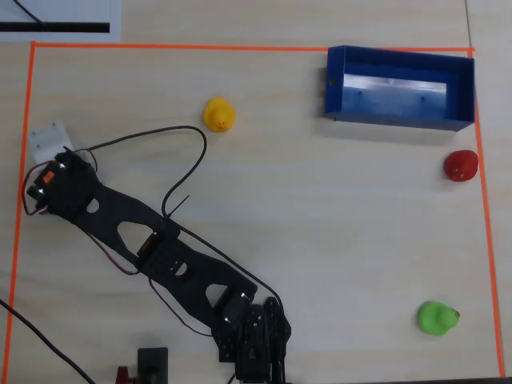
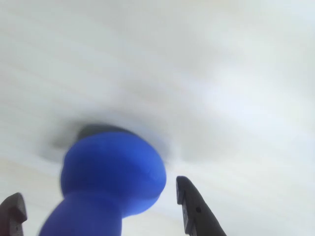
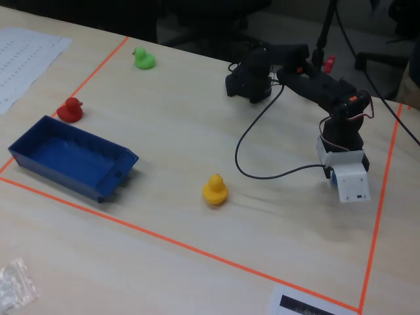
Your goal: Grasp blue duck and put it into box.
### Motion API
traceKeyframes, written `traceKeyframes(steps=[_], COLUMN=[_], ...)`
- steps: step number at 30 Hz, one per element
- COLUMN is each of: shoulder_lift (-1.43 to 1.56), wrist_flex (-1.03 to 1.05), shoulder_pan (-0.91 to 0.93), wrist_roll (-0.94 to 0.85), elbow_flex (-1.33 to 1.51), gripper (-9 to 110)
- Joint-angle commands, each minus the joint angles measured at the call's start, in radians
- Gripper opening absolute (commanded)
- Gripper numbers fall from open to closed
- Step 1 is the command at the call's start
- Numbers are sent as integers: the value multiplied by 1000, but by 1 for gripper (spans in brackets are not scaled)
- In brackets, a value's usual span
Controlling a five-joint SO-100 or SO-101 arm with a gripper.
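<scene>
In the wrist view the blue duck fills the lower left, blurred and very close, resting on the pale table. My gripper is open and straddles it. One dark fingertip stands to the duck's right and the other to its left, each with a small gap. In the overhead view the arm reaches toward the left edge and hides the duck. In the fixed view the gripper end also hides it. The dark blue box stands empty at the top right of the overhead view and at the left of the fixed view.
A yellow duck, a red duck and a green duck stand on the table inside an orange tape border. A black cable loops over the table near the arm. The arm's dark base is at the bottom of the overhead view.
</scene>
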Motion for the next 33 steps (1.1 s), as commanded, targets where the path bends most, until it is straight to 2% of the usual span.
traceKeyframes(steps=[1,15,16,18,23,27,30,33], shoulder_lift=[87,-17,-26,-31,-32,-26,0,163], wrist_flex=[6,-8,2,9,41,46,60,64], shoulder_pan=[-15,66,74,78,80,78,86,146], wrist_roll=[14,6,2,-9,-15,-12,-5,18], elbow_flex=[-3,-78,-92,-94,-112,-123,-121,-51], gripper=[39,35,33,21,17,2,0,0])
